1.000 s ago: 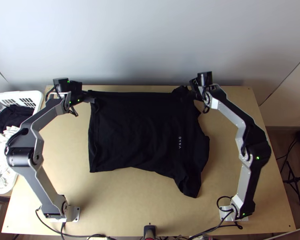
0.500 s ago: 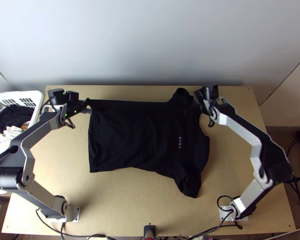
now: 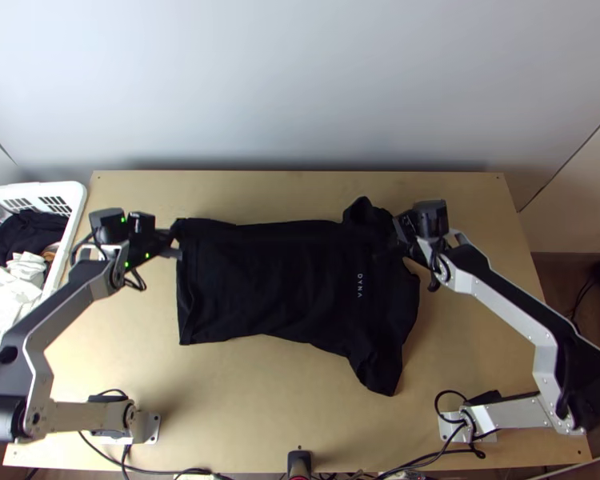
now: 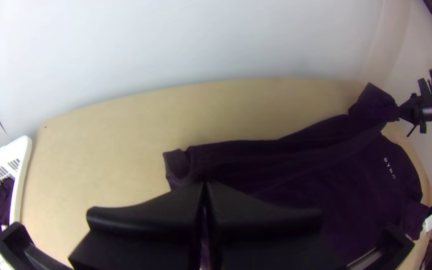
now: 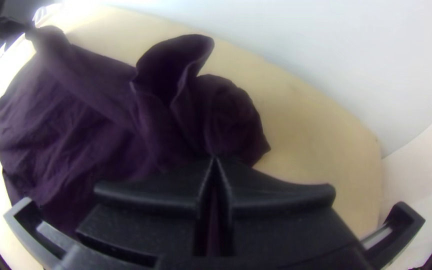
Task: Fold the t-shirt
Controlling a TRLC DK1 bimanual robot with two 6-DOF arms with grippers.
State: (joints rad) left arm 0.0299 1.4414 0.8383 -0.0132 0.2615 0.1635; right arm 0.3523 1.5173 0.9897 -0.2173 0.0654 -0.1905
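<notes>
Left gripper (image 4: 204,184) and right gripper (image 5: 215,159), each pinching the t-shirt (image 3: 276,280): one fold, seemingly, part-made.
Grips at its ten and two o'clock, top view; far edge strung between; body broadly flat on table (image 3: 252,408); near sleeve (image 3: 380,372) outspread at five; later folds outstanding.

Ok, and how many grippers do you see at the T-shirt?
2. The left gripper is at the T-shirt's far left corner; the right gripper is at the bunched cloth on its far right.

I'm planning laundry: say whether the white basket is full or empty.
Not empty: the basket holds dark clothes and white clothes; cannot tell how full.
</notes>
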